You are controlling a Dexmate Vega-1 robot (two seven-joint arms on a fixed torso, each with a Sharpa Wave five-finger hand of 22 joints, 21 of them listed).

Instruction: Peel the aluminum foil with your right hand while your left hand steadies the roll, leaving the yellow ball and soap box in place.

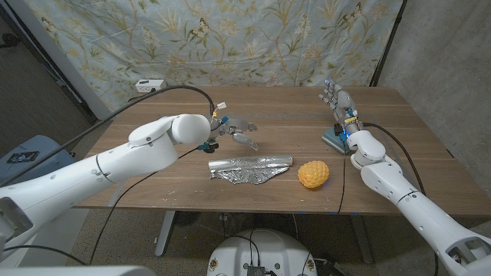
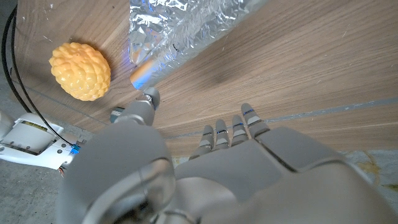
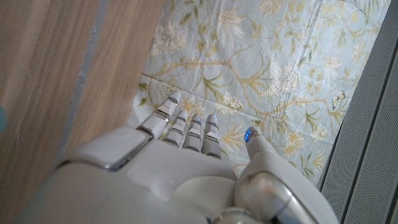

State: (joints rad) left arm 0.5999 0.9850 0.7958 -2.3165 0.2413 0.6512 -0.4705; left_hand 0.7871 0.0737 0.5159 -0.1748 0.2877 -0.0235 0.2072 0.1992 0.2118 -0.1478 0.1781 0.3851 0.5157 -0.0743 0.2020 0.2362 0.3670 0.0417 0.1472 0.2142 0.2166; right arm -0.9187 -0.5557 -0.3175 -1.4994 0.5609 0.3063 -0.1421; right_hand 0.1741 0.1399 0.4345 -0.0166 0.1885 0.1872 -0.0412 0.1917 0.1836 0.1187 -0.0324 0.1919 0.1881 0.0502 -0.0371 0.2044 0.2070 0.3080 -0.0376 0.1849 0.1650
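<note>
A crumpled strip of aluminum foil lies on the wooden table near its front middle; its roll can be made out along its back side. The yellow bumpy ball sits just right of it. My left hand hovers behind the foil, fingers spread and empty, apart from it. The left wrist view has the foil and ball beyond my left hand. My right hand is raised at the right, fingers up and empty, over a teal soap box. My right hand faces the curtain in the right wrist view.
A white power strip sits at the table's back left corner. A floral curtain hangs behind the table. A black cable arcs over my left arm. Bare wood lies left of the foil.
</note>
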